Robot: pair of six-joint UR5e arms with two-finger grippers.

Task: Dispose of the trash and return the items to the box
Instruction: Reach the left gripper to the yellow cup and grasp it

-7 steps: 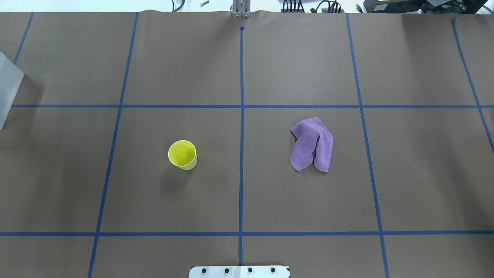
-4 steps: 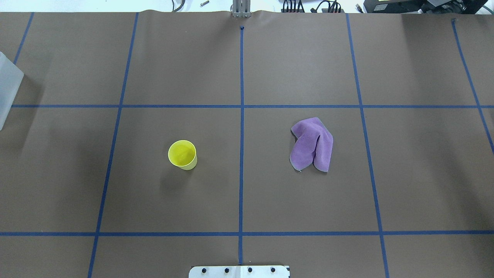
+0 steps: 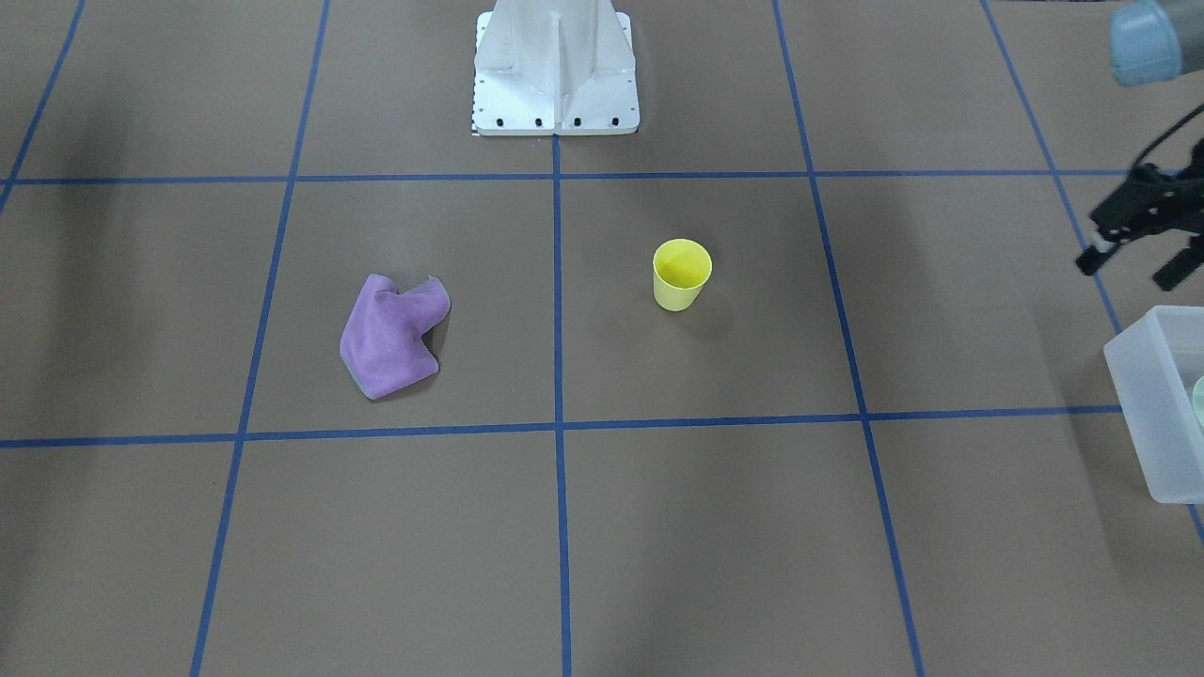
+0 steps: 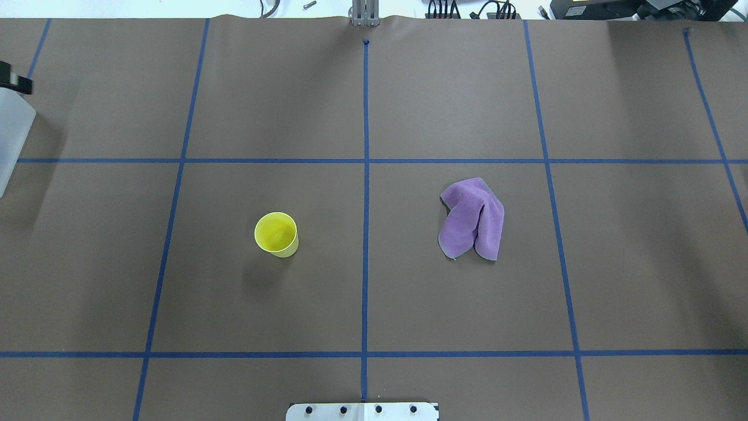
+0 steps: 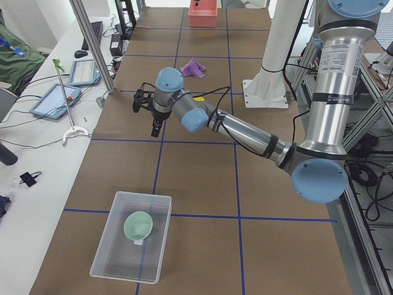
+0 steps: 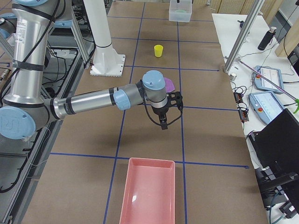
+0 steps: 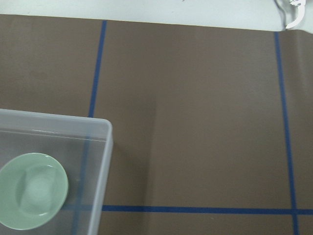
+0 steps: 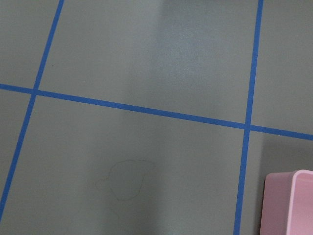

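The yellow cup [image 4: 276, 234] stands upright left of the table's centre line; it also shows in the front view [image 3: 682, 273]. The sage-green bowl [image 7: 32, 190] lies inside the frosted box [image 7: 100, 161], which stands at the table's left end [image 5: 104, 246] and shows in the front view [image 3: 1143, 414]. My left gripper [image 3: 1129, 266] hangs open and empty above the table just beside the box, apart from it. My right gripper [image 6: 163, 120] shows only in the right side view, above the table near the purple cloth; it is open and empty.
A crumpled purple cloth [image 4: 472, 219] lies right of the centre line. A pink bin [image 6: 147, 193] stands at the table's right end, and its corner shows in the right wrist view [image 8: 288, 203]. The white robot base [image 3: 555, 70] stands at the near middle edge.
A black tip of my left gripper has come into the overhead view at the left edge, above the box. The cup and cloth have not moved.
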